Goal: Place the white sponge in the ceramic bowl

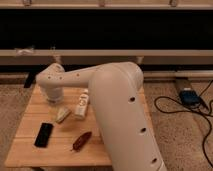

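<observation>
The white sponge point(62, 115) lies on the wooden table point(30, 112), left of centre, a small off-white block. My gripper point(53, 94) hangs at the table's back left, a short way behind and left of the sponge and apart from it. The big white arm point(117, 105) sweeps across the right half of the table. The ceramic bowl is hidden behind that arm.
A white labelled bottle point(81, 106) lies just right of the sponge. A black phone point(43, 134) lies near the front left. A dark red-brown object point(81, 141) lies near the front edge. Cables and a blue box point(189, 96) are on the floor to the right.
</observation>
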